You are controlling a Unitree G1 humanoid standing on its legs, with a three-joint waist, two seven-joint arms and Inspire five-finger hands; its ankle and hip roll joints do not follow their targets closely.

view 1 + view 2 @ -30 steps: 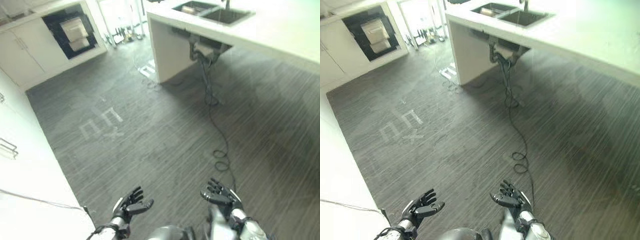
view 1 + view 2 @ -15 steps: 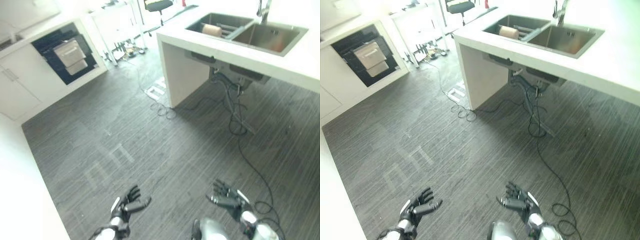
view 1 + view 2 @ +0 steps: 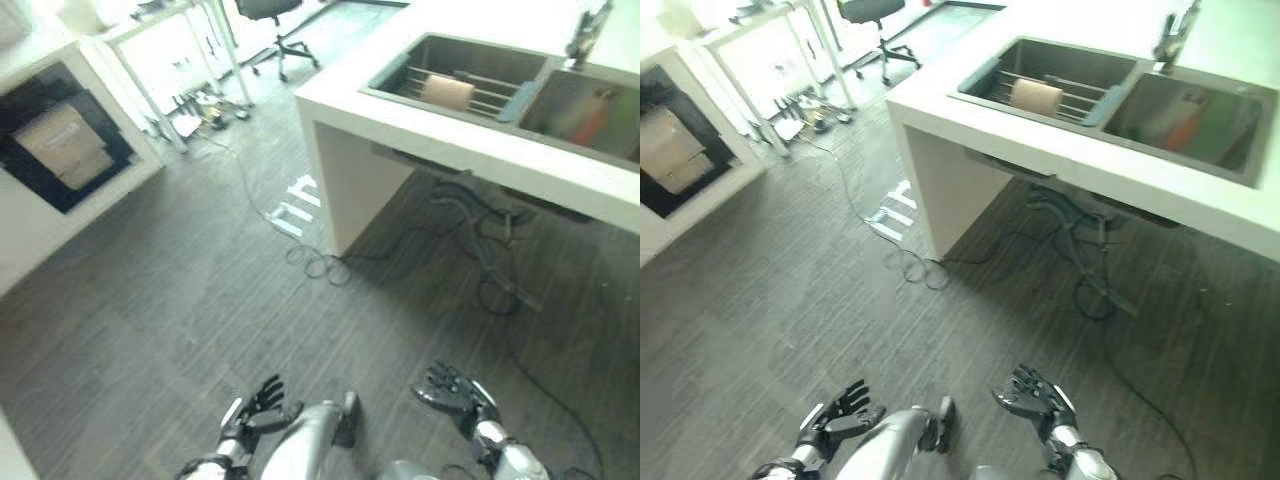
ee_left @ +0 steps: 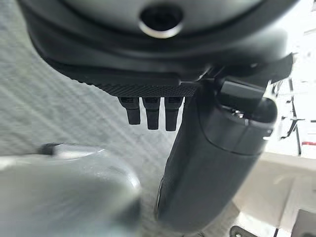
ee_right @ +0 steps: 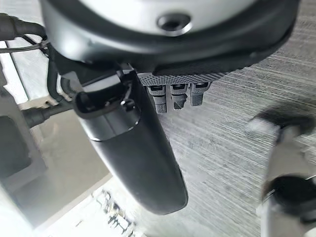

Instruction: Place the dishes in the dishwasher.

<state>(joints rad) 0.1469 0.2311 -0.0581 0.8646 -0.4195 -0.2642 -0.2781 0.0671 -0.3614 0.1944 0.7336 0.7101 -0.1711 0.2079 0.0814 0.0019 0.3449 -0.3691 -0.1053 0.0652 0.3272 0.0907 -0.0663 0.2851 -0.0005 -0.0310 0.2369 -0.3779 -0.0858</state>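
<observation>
A white counter [image 3: 420, 135] holds a double sink [image 3: 990, 85] at the far right. In its left basin a tan cylindrical cup [image 3: 447, 92] lies on a wire rack. The right basin [image 3: 1230, 150] holds blurred orange and green items. A dark appliance opening [image 3: 55, 150] with beige fronts inside sits in the white cabinets at the far left. My left hand [image 3: 255, 410] and right hand [image 3: 450, 390] hang low over the dark striped floor, both open and empty. The wrist views show the straight fingers [image 4: 150, 113] and fingers [image 5: 177, 96] of each with floor past them.
A faucet [image 3: 588, 32] stands behind the sink. Pipes and cables [image 3: 480, 225] hang under the counter, and a cable coil [image 3: 318, 265] lies on the floor by the counter's corner. An office chair [image 3: 875, 15] and a white table's legs [image 3: 150, 100] stand at the back.
The camera has swung toward the sink counter, which now looks nearer and larger. Both hands stay low, open and empty.
</observation>
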